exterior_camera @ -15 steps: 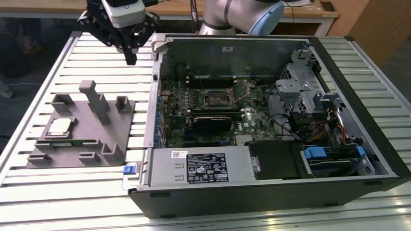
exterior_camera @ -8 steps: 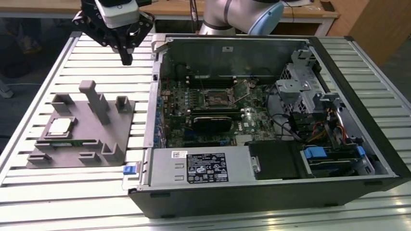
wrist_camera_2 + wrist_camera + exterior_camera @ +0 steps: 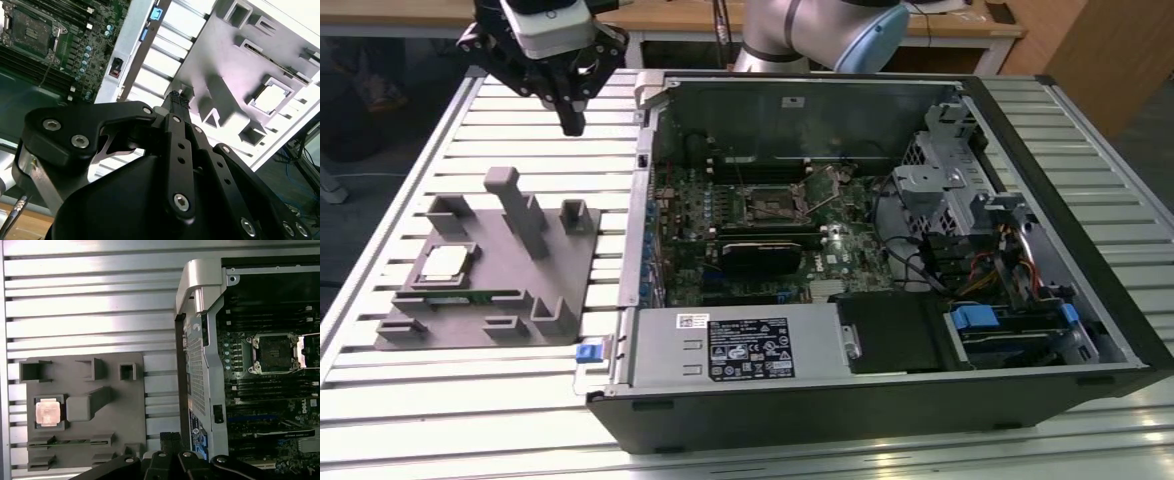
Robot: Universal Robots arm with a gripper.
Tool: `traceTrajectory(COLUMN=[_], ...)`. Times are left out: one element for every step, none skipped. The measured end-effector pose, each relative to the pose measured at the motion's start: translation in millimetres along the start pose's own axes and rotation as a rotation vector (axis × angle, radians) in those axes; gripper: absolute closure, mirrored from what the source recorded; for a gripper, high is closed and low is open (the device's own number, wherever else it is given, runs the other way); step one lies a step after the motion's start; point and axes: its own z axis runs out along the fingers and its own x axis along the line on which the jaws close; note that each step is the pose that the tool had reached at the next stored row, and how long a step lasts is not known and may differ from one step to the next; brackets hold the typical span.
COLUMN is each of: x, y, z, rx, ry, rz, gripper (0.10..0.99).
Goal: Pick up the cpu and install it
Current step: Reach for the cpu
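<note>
The cpu (image 3: 444,262) is a small silvery square lying flat in a pocket of the grey holder (image 3: 507,300), at the exterior view's left. Both wrist views show the cpu (image 3: 270,98) (image 3: 49,412) in that pocket. My gripper (image 3: 571,122) hangs above the slatted table, near the holder's right edge and apart from the cpu. Its black fingers are shut with nothing between them, and their tips (image 3: 176,101) (image 3: 170,439) point down at the table. The open socket (image 3: 771,205) (image 3: 274,353) (image 3: 30,32) sits on the motherboard inside the case.
The open computer case (image 3: 1101,300) lies at the exterior view's right, its raised metal side wall (image 3: 197,330) between holder and motherboard. A green memory stick (image 3: 70,442) sits in the holder, which has tall grey posts (image 3: 520,205). A black block (image 3: 754,255) lies below the socket.
</note>
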Motion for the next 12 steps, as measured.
traceTrajectory(x=[1.1, 2.3, 3.5, 19.2, 20.5, 21.7, 22.9, 24.0, 25.2, 26.4, 27.6, 28.9], y=[-0.1, -0.2, -0.3, -1.5, -1.6, -1.7, -1.8, -1.8, -1.9, -2.0, -2.1, -2.2], z=[0.0, 0.0, 0.0, 0.1, 0.1, 0.1, 0.1, 0.1, 0.1, 0.1, 0.1, 0.1], rx=[0.0, 0.0, 0.0, 0.0, 0.0, 0.0, 0.0, 0.0, 0.0, 0.0, 0.0, 0.0], ry=[0.0, 0.0, 0.0, 0.0, 0.0001, 0.0, 0.0, 0.0, 0.0, 0.0, 0.0001, 0.0], rz=[0.0, 0.0, 0.0, 0.0, 0.0, 0.0, 0.0, 0.0, 0.0, 0.0, 0.0, 0.0], gripper=[0.98, 0.98, 0.98, 0.98, 0.98, 0.98, 0.98, 0.98, 0.98, 0.98, 0.98, 0.98])
